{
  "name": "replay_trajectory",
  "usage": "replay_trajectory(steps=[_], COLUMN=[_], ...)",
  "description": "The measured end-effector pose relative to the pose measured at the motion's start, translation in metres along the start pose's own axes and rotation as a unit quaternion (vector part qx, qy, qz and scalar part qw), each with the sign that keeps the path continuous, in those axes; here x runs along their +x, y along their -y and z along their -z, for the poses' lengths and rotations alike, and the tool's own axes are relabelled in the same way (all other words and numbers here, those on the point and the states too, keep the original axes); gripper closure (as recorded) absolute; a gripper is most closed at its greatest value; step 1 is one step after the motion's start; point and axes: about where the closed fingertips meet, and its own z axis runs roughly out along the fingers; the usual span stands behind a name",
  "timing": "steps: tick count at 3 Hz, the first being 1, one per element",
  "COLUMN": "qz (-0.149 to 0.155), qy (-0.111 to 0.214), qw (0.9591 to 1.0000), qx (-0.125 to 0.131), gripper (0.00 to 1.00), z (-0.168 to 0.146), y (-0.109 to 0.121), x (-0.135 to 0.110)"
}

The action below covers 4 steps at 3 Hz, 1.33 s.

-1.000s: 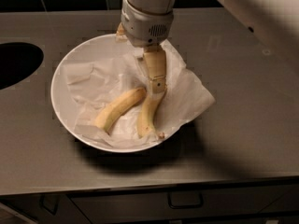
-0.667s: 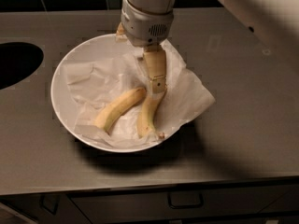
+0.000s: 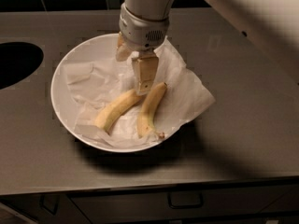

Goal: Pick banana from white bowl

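Observation:
The white bowl, lined with crumpled white paper, stands on the grey counter and holds two bananas. The banana, paler and plumper, lies at the left and points up-right. The slimmer, deeper-yellow banana with a brown stem stub lies to its right. Their upper ends almost meet. My gripper hangs over the bowl, open. Its front finger reaches down to the point where the two upper ends meet. The other finger is behind, near the bowl's far rim. Neither banana is held.
A dark round opening is cut into the counter at the left. The counter's front edge runs along the bottom, with drawer handles below it. My pale arm crosses the upper right.
My gripper has shifted slightly left, so the top of the slimmer banana now shows beside the front finger. The bananas and the bowl have not moved.

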Motion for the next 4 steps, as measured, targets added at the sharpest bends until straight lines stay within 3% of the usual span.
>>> replay_trajectory(steps=[2, 4], qz=[0.003, 0.012], qy=[0.024, 0.028], qw=[0.9995, 0.9988], qx=[-0.019, -0.037], gripper=[0.24, 0.28], z=[-0.026, -0.046], y=[0.004, 0.006], x=[-0.002, -0.013])
